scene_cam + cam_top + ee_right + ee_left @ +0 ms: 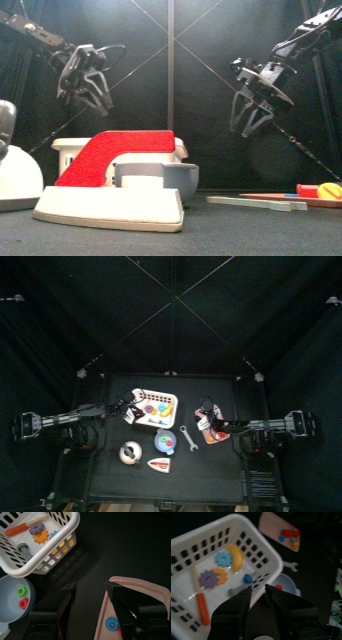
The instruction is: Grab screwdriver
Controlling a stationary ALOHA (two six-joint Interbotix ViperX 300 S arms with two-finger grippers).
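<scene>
Screwdriver [202, 608] lies in white basket [271, 557], orange handle, near toy gears [212, 577]. Left gripper [259, 589] hangs above basket, fingers open, empty. Right gripper [88, 592] open too, holds nothing. Go down slow, fingers either side of handle, miss basket wall.

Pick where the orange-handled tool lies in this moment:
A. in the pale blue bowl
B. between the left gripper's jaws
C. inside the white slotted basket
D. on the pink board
C: the left wrist view shows the orange-handled tool lying on the floor of the white basket beside the toy gears and the yellow piece, while the left gripper hovers open and empty above the basket's rim.
</scene>
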